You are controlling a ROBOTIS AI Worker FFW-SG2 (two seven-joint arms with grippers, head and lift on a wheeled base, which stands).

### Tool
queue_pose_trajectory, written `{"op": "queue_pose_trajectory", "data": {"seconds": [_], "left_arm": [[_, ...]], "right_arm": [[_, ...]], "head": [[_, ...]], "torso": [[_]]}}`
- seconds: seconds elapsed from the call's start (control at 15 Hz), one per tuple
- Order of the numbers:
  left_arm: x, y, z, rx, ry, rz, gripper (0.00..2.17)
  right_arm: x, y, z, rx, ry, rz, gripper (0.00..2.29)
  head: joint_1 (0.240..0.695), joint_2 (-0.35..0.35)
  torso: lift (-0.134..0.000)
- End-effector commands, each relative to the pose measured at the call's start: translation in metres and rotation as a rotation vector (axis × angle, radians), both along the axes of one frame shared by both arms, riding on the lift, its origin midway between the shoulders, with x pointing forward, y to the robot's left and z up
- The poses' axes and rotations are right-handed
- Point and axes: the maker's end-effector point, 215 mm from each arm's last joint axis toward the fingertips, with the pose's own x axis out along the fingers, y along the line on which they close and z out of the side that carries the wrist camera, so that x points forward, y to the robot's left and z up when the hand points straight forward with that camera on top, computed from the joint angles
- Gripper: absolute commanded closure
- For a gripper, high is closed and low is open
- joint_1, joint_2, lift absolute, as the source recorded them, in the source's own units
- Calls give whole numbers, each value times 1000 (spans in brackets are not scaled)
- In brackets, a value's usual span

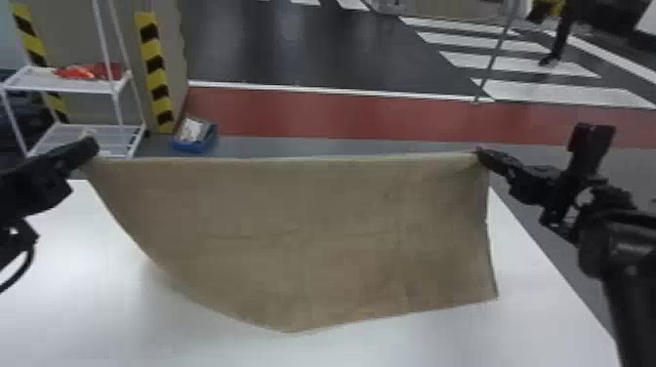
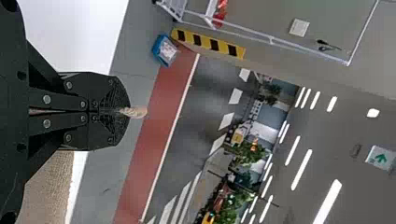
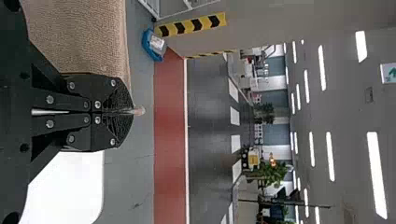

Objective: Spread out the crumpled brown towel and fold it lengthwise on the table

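The left gripper (image 1: 91, 147) and right gripper (image 1: 480, 153) are each pinched closed on a top corner of the brown towel (image 1: 302, 234). It hangs spread between them over the white table (image 1: 63, 302), top edge nearly straight, lower edge dipping to a point. Tabletop shows on both sides. Beyond stand a white shelf (image 1: 73, 88) and a blue box (image 1: 195, 145).

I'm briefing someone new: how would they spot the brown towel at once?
Start at the white table, low in the head view. Over it the towel hangs by its upper corners from the left gripper and right gripper. Its plain brown cloth stands out from white tabletop and black grippers.
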Motion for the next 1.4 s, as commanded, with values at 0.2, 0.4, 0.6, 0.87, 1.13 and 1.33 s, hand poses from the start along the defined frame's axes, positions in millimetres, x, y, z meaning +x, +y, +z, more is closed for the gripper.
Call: {"op": "queue_pose_trajectory", "data": {"seconds": [0.2,0.4,0.6,0.87,1.13,1.33], "left_arm": [[92,-1,62,-60,-199,51,1379],[92,-23,49,-90,-219,23,1379],[55,-40,7,-83,-236,57,1379],[-13,-33,-44,-75,-194,141,1379],[-62,-16,-48,15,-178,243,1379],[-73,-11,-53,18,-164,259,1379]], "right_arm": [[75,3,82,-76,-196,-1,1656],[63,-6,61,-112,-179,30,1656],[13,-12,-8,-104,-139,94,1656],[-67,-32,-74,-47,-63,131,1656],[-123,-78,-86,1,-37,85,1656],[-132,-93,-86,-10,-31,63,1656]], "head": [[462,-94],[386,-105],[401,-120],[543,-158],[652,-198],[679,-229]], "torso": [[-124],[-124],[-124],[-124],[-124],[-124]]}}
